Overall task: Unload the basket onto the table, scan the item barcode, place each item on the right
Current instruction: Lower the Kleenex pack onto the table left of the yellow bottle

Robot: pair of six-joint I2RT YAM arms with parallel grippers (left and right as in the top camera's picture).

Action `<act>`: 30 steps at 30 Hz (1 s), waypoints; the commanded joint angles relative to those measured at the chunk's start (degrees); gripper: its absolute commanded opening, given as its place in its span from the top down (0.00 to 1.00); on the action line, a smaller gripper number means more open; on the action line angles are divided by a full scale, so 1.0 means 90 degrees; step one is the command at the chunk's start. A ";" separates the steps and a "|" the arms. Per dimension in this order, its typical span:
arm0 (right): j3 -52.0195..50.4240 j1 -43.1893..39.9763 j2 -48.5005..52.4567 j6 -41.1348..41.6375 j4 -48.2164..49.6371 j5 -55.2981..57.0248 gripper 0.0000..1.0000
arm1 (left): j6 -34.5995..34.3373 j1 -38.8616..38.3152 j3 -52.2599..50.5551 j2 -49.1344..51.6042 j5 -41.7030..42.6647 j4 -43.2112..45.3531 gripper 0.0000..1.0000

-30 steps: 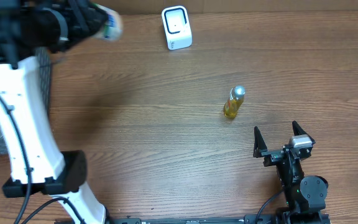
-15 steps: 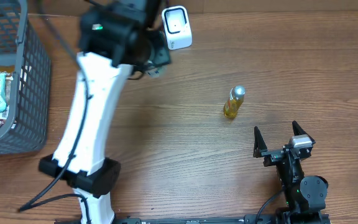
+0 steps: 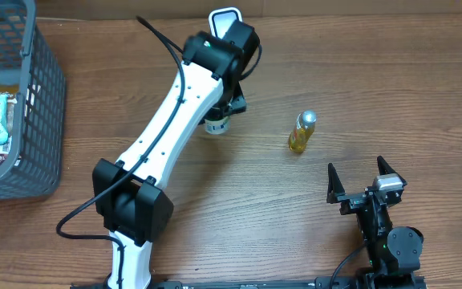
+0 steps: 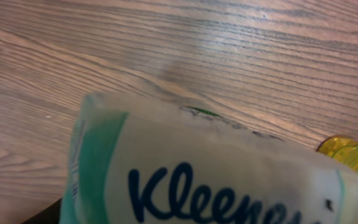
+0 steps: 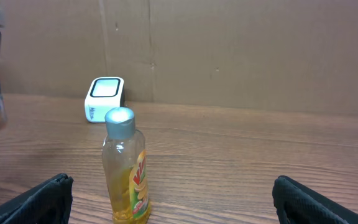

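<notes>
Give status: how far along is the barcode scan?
Done: left arm has the Kleenex pack gripped. In hand: pack held near the scanner. Left: no scan confirmed; bottle stands untouched, right jaws open, idle.

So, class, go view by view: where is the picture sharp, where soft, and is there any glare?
Overhead: evenly lit and sharp, the bottle crisp. Left wrist: the pack fills the frame too close, its print soft; a pale sheen on the table behind. Right wrist: bottle in focus, the pack at the left edge smeared.
</notes>
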 commanded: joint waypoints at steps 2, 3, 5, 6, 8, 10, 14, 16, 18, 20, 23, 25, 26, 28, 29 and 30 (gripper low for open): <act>-0.0068 -0.0007 -0.0007 -0.0002 0.0017 -0.0010 0.00 | -0.0148 -0.0221 -0.0444 -0.0049 -0.0131 0.0374 0.84; -0.0068 -0.0007 -0.0007 -0.0002 0.0017 -0.0010 0.00 | -0.0146 -0.0243 -0.0525 -0.0049 -0.0136 0.0457 0.84; -0.0068 -0.0007 -0.0007 -0.0002 0.0017 -0.0010 0.00 | -0.0141 -0.0299 -0.0719 -0.0049 -0.0136 0.0685 0.83; -0.0068 -0.0007 -0.0007 -0.0002 0.0017 -0.0010 0.00 | -0.0134 -0.0321 -0.0811 -0.0049 -0.0136 0.0801 0.83; -0.0068 -0.0007 -0.0007 -0.0002 0.0017 -0.0010 0.00 | -0.0131 -0.0350 -0.0962 -0.0049 -0.0136 0.0988 0.83; -0.0068 -0.0007 -0.0007 -0.0002 0.0017 -0.0010 0.00 | -0.0129 -0.0393 -0.1127 -0.0049 -0.0134 0.1200 0.83; -0.0068 -0.0007 -0.0007 -0.0002 0.0017 -0.0010 0.00 | -0.0126 -0.0474 -0.1486 -0.0049 -0.0138 0.1613 0.81; -0.0068 -0.0007 -0.0007 -0.0002 0.0017 -0.0010 0.00 | -0.0129 -0.0517 -0.1574 -0.0049 -0.0291 0.1753 0.79; -0.0068 -0.0007 -0.0007 -0.0002 0.0017 -0.0010 0.00 | -0.0129 -0.0549 -0.1598 -0.0049 -0.0389 0.1804 0.79; -0.0068 -0.0007 -0.0007 -0.0002 0.0017 -0.0010 0.00 | -0.0129 -0.0580 -0.1600 -0.0049 -0.0447 0.1834 0.79; -0.0068 -0.0007 -0.0007 -0.0002 0.0017 -0.0010 0.00 | -0.0129 -0.0636 -0.1600 -0.0049 -0.0459 0.1909 0.78; -0.0068 -0.0007 -0.0007 -0.0002 0.0017 -0.0010 0.00 | -0.0126 -0.0685 -0.1600 -0.0049 -0.0469 0.1948 0.78; -0.0068 -0.0007 -0.0007 -0.0002 0.0017 -0.0010 0.00 | -0.0126 -0.0707 -0.1600 -0.0049 -0.0469 0.1955 0.78; -0.0068 -0.0007 -0.0007 -0.0002 0.0017 -0.0010 0.00 | -0.0129 -0.0767 -0.1600 -0.0049 -0.0471 0.1960 0.78; -0.0068 -0.0007 -0.0007 -0.0002 0.0017 -0.0010 0.00 | -0.0126 -0.0794 -0.1603 -0.0046 -0.0474 0.1965 0.78; -0.0068 -0.0007 -0.0007 -0.0002 0.0017 -0.0010 0.00 | -0.0129 -0.0821 -0.1603 -0.0046 -0.0488 0.1970 0.78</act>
